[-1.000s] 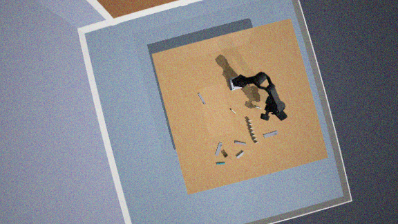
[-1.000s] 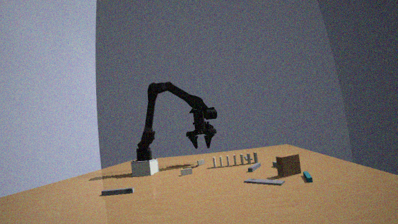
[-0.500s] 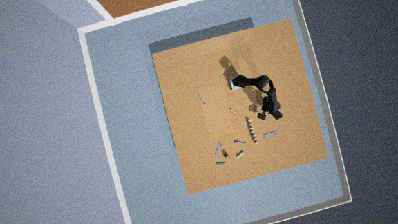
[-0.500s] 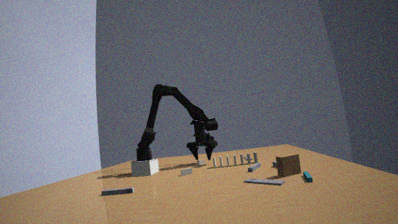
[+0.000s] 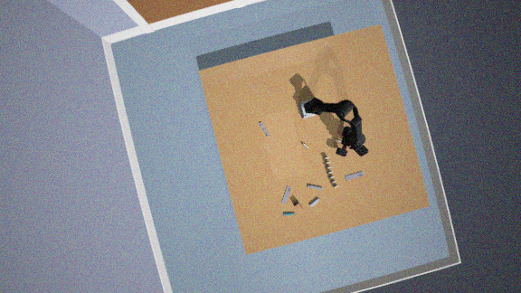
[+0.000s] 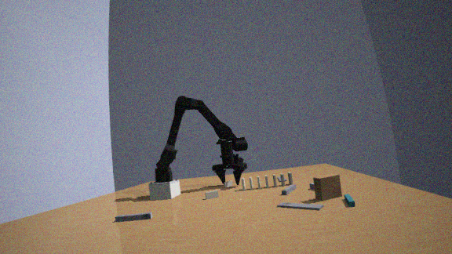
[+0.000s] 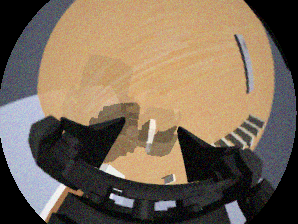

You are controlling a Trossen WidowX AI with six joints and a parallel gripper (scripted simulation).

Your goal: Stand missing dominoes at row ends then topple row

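Domino (image 6: 228, 183) (image 7: 150, 135) beneath the jaws (image 6: 231, 184), between the fingertips in wrist view, jaws wide open, holding nothing.

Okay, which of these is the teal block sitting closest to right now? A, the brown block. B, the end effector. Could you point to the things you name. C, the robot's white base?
A: the exterior view shows the teal block (image 5: 288, 213) (image 6: 349, 200) just beside the brown block (image 5: 296, 203) (image 6: 327, 187).
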